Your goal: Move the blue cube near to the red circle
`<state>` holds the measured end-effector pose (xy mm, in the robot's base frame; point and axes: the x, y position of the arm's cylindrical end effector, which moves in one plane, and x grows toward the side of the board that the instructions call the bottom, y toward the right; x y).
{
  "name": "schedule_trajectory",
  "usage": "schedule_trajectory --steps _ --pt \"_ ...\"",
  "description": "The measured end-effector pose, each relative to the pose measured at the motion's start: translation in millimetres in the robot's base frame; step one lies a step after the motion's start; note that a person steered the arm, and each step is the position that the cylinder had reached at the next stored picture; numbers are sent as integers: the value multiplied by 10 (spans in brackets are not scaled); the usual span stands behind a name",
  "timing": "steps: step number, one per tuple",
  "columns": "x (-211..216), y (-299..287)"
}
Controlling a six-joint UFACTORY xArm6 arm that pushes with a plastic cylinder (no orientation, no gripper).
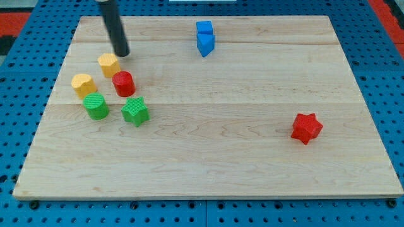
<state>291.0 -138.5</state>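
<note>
At upper left of the frame my tip [122,53] sat just above a yellow block [109,64], near the red circle [124,83]. One gripper was in view. Well apart, at top centre of the desk [221,157], the blue cube [204,28] waited untouched against a blue triangle [206,44].

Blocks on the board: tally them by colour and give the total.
Blue: 2, cube and another blue block
Yellow: 2
Red: 2, circle and star
Green: 2, round and star
Total: 8
</note>
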Motion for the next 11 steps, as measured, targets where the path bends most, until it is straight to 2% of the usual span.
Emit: schedule_trajectory --steps 1,2,3,4,5,6,7,8,9,10,11 --pt "-637 636" --pt "-970 1255" --pt "-646 1520" --pt "-318 1199" --pt "-77 1199" --pt "-378 1510" --pt "-55 1890" --pt "202 1352" --pt "225 785" --pt "339 544" --pt "439 772"
